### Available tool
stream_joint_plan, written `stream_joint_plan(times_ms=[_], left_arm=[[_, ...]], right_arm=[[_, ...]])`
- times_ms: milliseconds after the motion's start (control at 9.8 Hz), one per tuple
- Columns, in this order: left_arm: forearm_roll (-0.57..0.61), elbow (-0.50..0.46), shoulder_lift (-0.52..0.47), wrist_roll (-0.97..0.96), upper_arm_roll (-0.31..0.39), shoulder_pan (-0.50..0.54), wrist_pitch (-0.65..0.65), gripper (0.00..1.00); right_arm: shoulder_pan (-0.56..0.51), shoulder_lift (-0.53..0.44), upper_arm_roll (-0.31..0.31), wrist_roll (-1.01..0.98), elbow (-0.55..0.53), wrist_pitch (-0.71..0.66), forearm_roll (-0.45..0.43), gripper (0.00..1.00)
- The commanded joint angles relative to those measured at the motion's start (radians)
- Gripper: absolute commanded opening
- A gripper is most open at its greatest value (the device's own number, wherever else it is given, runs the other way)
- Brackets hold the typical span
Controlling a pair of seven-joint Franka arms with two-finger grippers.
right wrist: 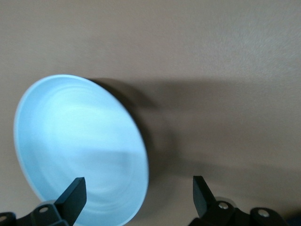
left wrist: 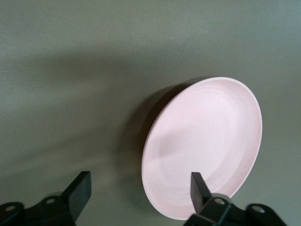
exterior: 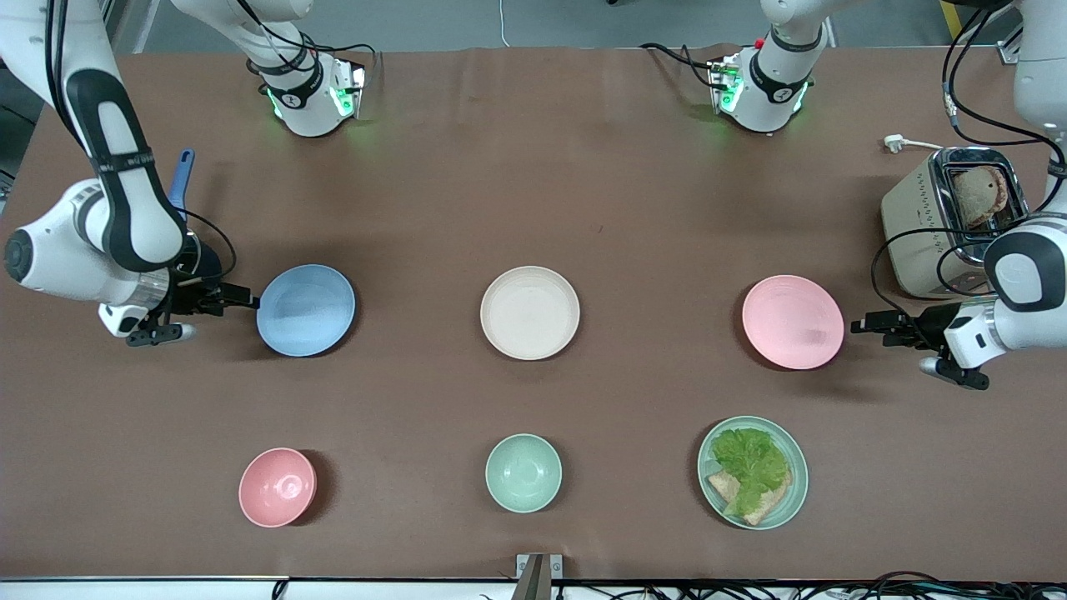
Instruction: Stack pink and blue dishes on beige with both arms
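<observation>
The beige plate (exterior: 530,312) lies bare at the table's middle. The pale blue plate (exterior: 306,310) (right wrist: 75,141) lies toward the right arm's end. My right gripper (exterior: 252,296) (right wrist: 138,186) is open at its outer rim, one finger over the plate and one off it. The pale pink plate (exterior: 792,322) (left wrist: 207,141) lies toward the left arm's end. My left gripper (exterior: 854,325) (left wrist: 139,181) is open at that plate's outer rim, which runs between its fingers. Neither gripper holds anything.
Nearer the front camera stand a small pink bowl (exterior: 278,487), a mint-green bowl (exterior: 523,472) and a mint-green plate (exterior: 800,475) with lettuce and bread. A toaster (exterior: 917,225) holding a bread slice stands by the left arm. A blue utensil handle (exterior: 182,179) shows beside the right arm.
</observation>
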Motion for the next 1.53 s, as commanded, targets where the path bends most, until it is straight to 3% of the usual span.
stream_joint_plan(times_ms=[0, 204, 408, 510, 816, 918, 1020, 1122, 1224, 1429], left_arm=[[-0.010, -0.019, 0.047, 0.043, -0.013, 0.007, 0.033, 0.71], [-0.009, -0.014, 0.076, 0.071, -0.016, 0.001, 0.036, 0.57], [-0.012, -0.016, 0.082, 0.082, -0.023, 0.000, 0.041, 0.40], [-0.012, -0.016, 0.087, 0.083, -0.023, 0.001, 0.046, 0.29], [-0.012, -0.014, 0.093, 0.085, -0.025, 0.001, 0.058, 0.10], [-0.012, -0.014, 0.090, 0.085, -0.026, 0.004, 0.056, 0.04], [-0.013, -0.010, 0.081, 0.080, -0.048, 0.009, 0.043, 0.01], [-0.027, -0.008, 0.044, 0.065, -0.062, 0.007, 0.014, 0.00], [-0.045, 0.001, 0.015, 0.007, -0.084, 0.003, -0.038, 0.00], [-0.047, -0.004, -0.050, -0.158, -0.175, 0.001, -0.066, 0.00]], right_arm=[[0.001, 0.018, 0.006, -0.090, -0.048, 0.053, 0.128, 1.00], [0.007, 0.038, 0.006, -0.095, -0.049, 0.070, 0.146, 0.90], [0.011, 0.042, 0.006, -0.095, -0.051, 0.070, 0.146, 0.65], [0.011, 0.050, 0.008, -0.095, -0.051, 0.070, 0.149, 0.60], [0.025, 0.062, 0.008, -0.095, -0.049, 0.070, 0.183, 0.57], [0.025, 0.062, 0.008, -0.097, -0.051, 0.068, 0.183, 0.43], [0.024, 0.061, 0.008, -0.094, -0.049, 0.062, 0.184, 0.12], [0.022, 0.061, 0.006, -0.094, -0.048, 0.059, 0.184, 0.01], [0.024, 0.059, 0.006, -0.092, -0.045, 0.051, 0.184, 0.00], [0.022, 0.029, -0.023, -0.072, -0.008, -0.106, 0.183, 0.00]])
